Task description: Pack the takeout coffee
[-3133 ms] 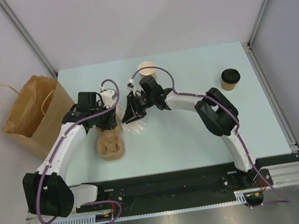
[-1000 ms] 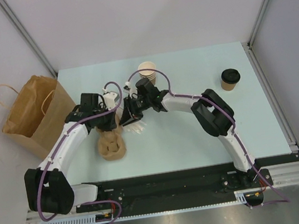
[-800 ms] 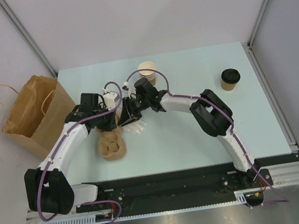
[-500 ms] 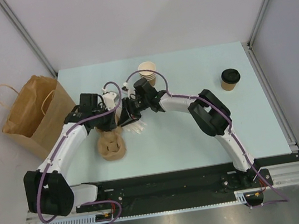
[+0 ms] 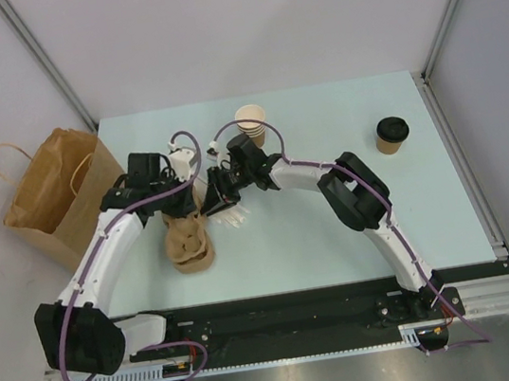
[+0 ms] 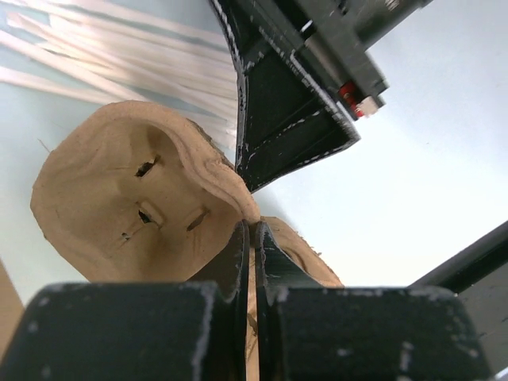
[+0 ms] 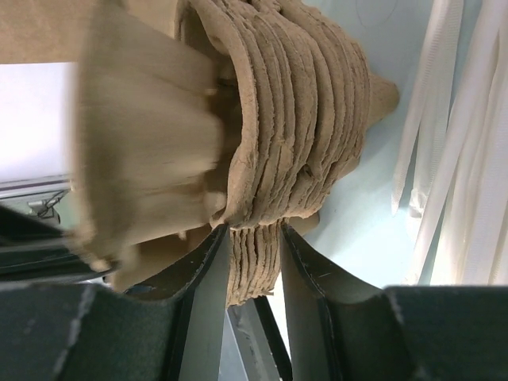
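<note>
Pale tabletop (image 5: 338,235) lies under both tools. Left tool (image 6: 250,230) is clenched on the thin rim of the top pulp carrier (image 6: 119,182). Right tool (image 7: 254,238) grasps the nested carrier stack (image 7: 309,119) beneath. Tight nesting could drag several carriers up together, or tear the rim. White sticks (image 7: 452,119) lie just beside the stack. The takeout coffee (image 5: 392,133) stands well apart, off to the right tool's right.

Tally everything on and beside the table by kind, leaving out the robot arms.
Lidded coffee cup: 1
Stack of lidless cups: 1
Stack of pulp cup carriers: 1
Bundle of white sticks: 1
Brown paper bag: 1
Total: 5
</note>
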`<state>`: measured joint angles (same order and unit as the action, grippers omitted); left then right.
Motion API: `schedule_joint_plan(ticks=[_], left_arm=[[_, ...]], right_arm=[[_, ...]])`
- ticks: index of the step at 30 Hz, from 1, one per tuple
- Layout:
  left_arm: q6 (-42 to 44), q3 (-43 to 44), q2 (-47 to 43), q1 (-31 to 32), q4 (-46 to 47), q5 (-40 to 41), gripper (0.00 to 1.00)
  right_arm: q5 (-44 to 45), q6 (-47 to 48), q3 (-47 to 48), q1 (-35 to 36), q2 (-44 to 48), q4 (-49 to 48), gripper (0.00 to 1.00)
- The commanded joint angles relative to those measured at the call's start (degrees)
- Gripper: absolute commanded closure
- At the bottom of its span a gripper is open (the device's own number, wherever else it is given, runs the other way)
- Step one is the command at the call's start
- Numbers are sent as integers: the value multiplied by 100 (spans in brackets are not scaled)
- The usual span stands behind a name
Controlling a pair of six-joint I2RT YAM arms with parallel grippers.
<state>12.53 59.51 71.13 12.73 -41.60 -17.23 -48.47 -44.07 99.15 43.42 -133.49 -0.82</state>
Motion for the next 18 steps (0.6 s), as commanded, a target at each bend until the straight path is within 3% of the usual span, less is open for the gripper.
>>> schedule_joint_plan(ticks=[1,12,18], left_arm=[[30,597,-275,1,-295,-245,100],[-172,1396,-478,10,-612,-307,100],[-567,1617,-460,124,-349,-211,100]], right_arm=[[154,171,245,70,7,64,64],[4,768,263,-219,1034,758,61],[241,2060,-238,-518,2211,1540,51]])
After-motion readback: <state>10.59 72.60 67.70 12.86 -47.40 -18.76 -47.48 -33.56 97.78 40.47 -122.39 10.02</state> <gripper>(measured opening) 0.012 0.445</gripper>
